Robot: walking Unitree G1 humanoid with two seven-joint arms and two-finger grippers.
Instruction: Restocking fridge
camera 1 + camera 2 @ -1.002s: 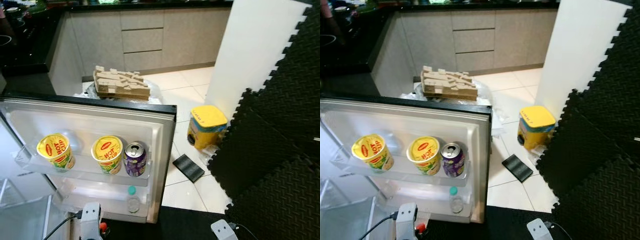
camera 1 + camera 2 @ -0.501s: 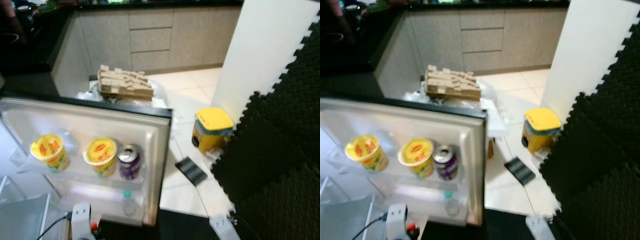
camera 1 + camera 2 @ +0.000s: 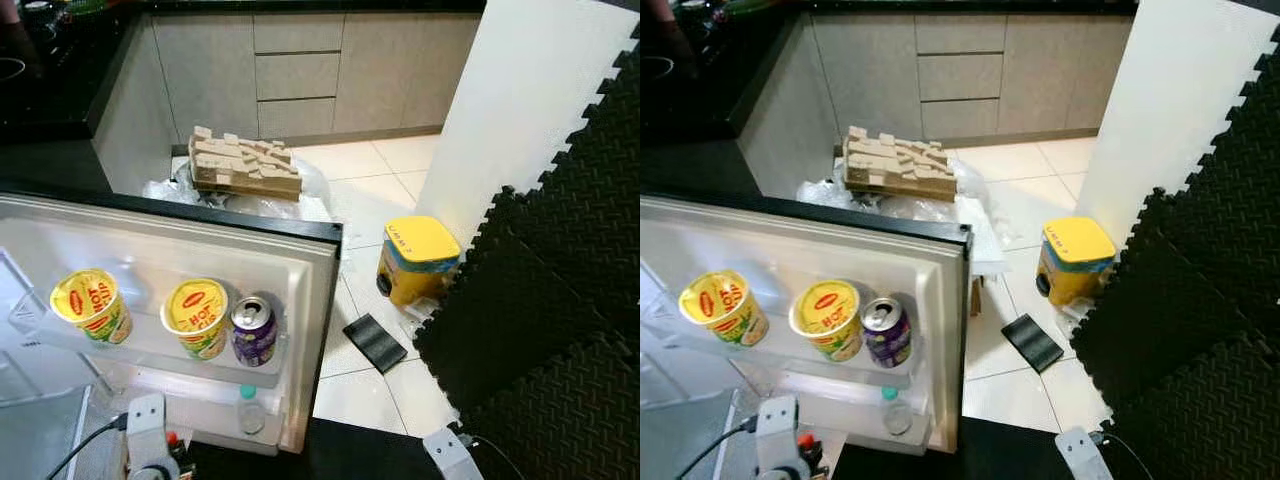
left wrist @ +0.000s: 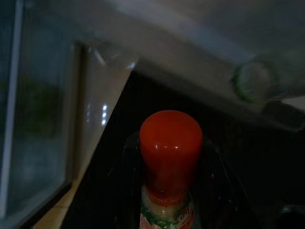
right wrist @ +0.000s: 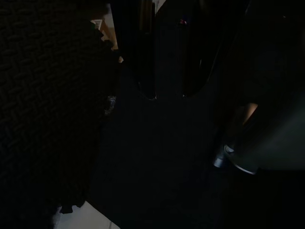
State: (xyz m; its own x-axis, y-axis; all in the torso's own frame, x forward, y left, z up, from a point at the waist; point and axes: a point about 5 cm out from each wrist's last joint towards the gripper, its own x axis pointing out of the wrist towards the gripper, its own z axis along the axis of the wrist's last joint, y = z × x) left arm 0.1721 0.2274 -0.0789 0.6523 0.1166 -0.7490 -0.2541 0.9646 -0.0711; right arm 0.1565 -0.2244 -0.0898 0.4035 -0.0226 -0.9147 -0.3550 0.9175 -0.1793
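Fridge door [image 3: 310, 300] stands open, its inner side facing the camera. On the door shelf [image 3: 150, 345], left to right: two yellow noodle cups [image 3: 88, 303] [image 3: 196, 316], then a purple drink can [image 3: 254, 330] just beside the second cup. Lower door rack holds a clear bottle with a green cap [image 3: 248, 410].

Left gripper [image 4: 167, 200] is low at near left by the fridge's bottom edge; the left wrist view shows its fingers clenched on a red-capped sauce bottle [image 4: 170, 157], of which the eye views catch just a red speck.

Right gripper [image 5: 164, 90] hangs idle at near right; the right wrist view is very dark, fingers' state cannot tell.

Far floor: yellow-lidded tub [image 3: 415, 258], flat black pad [image 3: 375, 342], cardboard stack [image 3: 243, 166], black foam mats [image 3: 540, 300] at right.
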